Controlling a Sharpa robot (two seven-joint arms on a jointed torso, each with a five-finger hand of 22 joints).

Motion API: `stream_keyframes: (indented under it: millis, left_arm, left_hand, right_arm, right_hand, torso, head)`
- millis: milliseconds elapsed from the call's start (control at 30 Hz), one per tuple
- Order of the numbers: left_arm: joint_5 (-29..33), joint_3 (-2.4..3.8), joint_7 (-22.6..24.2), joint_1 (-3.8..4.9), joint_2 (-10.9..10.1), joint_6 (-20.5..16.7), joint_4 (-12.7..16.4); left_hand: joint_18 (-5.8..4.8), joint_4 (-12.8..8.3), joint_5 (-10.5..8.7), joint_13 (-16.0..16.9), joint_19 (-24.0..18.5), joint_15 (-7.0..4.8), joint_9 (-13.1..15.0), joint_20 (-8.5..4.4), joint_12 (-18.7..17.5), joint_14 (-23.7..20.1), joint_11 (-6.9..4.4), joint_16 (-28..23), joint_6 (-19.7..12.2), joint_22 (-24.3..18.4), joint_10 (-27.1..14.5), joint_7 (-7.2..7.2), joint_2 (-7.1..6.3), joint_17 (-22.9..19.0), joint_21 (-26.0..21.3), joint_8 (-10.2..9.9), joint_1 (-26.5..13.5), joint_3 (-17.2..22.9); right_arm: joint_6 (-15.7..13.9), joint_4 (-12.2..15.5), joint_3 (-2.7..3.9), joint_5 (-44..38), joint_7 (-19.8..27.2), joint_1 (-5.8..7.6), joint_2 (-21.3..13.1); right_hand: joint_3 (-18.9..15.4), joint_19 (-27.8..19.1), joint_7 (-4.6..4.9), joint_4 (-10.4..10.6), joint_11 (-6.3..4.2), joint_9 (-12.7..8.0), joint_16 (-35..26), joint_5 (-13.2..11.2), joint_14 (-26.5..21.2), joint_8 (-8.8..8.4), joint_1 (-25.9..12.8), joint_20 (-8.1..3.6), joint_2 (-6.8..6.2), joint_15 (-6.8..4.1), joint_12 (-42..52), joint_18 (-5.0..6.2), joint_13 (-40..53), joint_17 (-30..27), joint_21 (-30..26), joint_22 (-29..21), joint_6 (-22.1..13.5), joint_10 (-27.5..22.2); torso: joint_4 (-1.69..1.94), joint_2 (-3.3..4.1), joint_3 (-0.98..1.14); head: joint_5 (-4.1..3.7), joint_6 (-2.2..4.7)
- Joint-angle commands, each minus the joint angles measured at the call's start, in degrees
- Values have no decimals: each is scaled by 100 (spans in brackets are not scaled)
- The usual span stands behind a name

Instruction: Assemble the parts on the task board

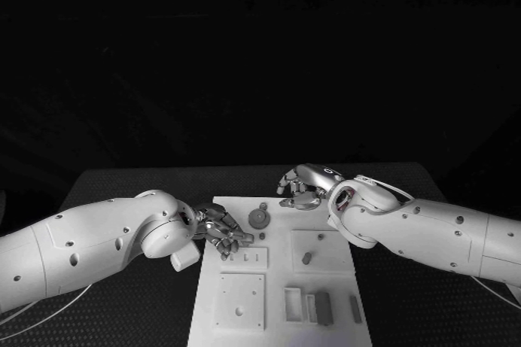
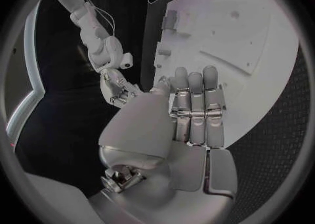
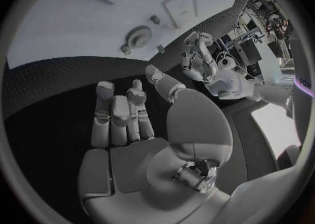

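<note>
Showing teeth the head view blurs, the right wrist view has the gear [image 3: 138, 36] flat on the task board [image 3: 79, 19]; the left robot hand [image 1: 223, 230] most likely holds a small part, and the right robot hand [image 1: 304, 185] holds nothing, fingers apart.

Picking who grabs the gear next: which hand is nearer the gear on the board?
Left. The left hand sits over the task board right beside the gear. The right hand hovers off the board's far edge, farther away.

Task board [image 1: 277, 317]: white, matt, smooth, plastic-looking plate.
Table [image 1: 130, 183]: black, matt, finely textured covering, woven-looking in the wrist views.
Left hand [image 1: 220, 230]: silver metal, satin sheen, smooth pads.
Right hand [image 1: 304, 185]: silver metal, glossy highlights.
Gear part [image 3: 136, 36]: grey, matt, toothed rim.
Arm shells [image 1: 92, 241]: white, smooth, glossy plastic.
</note>
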Motion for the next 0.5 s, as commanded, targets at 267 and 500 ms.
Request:
stream_keyframes:
  millis: [267, 500]
  left_arm:
    - [-781, -1, -543, 3, 71, -284, 159]
    - [-821, -4, -559, 3, 99, -269, 185]
  left_hand:
    - [50, -3044, 940, 182, 371, -210, 2297, -226, 1028, 24, -214, 1156, 727, 518, -5, -481, -4, -414, 543, 260, -4062, 3231]
    - [55, -3045, 1203, 175, 377, -232, 2436, -249, 1143, 11, -237, 1303, 783, 517, -4, -505, -79, -480, 668, 229, -4137, 3330]
  right_arm:
    - [24, -6, 16, 137, 109, 6, -29]
    - [28, 2, 16, 144, 108, 6, -39]
  right_hand:
    - [-12, -49, 41, -62, -5, 9, -36, -9, -36, -31, 50, 4, 32, -1, -25, 79, -11, 3, -34, 82, 7, -34]
    - [-16, -52, 42, -72, -4, 10, -37, -9, -38, -32, 49, 7, 41, 0, -26, 79, -12, 3, -35, 83, 6, -35]
  torso:
    - [9, 1, -9]
    - [10, -4, -17]
  head:
    - [-25, -93]
    - [-23, -114]
